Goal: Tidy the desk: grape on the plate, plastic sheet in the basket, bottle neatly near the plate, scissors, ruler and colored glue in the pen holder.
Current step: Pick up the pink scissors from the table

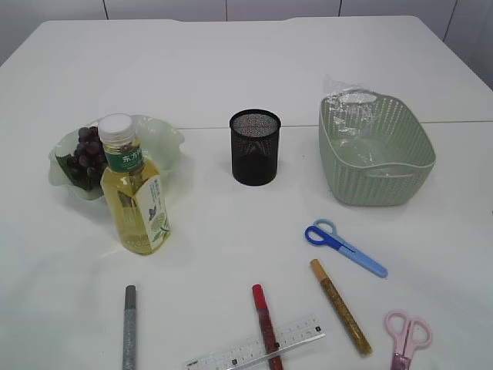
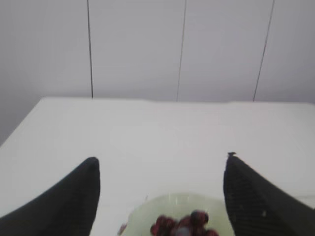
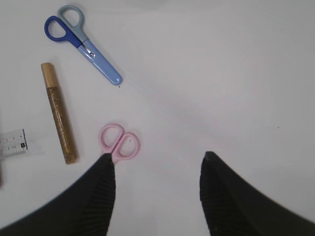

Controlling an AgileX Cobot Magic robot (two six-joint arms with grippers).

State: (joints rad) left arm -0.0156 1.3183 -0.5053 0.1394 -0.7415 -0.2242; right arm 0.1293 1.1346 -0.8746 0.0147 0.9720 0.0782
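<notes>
White table [image 1: 231,69] carries all items. Far left: pale green wavy-edged plate [image 1: 171,140] with a bunch of dark purple grapes [image 1: 88,152] lying in it. A clear plastic bottle of yellow liquid with a white cap and green label [image 1: 135,193] stands upright just in front of the plate, partly hiding its near rim from the exterior view. Centre: black mesh cylindrical pen holder [image 1: 255,146], upright, nothing seen inside. Right: pale green ribbed plastic basket [image 1: 375,150]; crumpled clear plastic sheet [image 1: 343,96] sits at its far left corner, over the rim. In front of the basket lie blue-handled scissors [image 1: 344,247]; nearer the front edge, a gold glitter glue pen [image 1: 340,306], a red glue pen [image 1: 266,324] lying across a clear plastic ruler [image 1: 254,348], a grey glue pen [image 1: 129,326] well apart to the left, and pink-handled scissors [image 1: 407,339] at the right front. Left gripper [image 2: 160,196] is held level, short of the plate and grapes, jaws spread wide, nothing between them. Right gripper [image 3: 157,196] hangs over bare table, jaws apart and empty; its left finger [image 3: 98,196] overlaps the pink scissors' blades in the wrist view, handles just beside the fingertip.
</notes>
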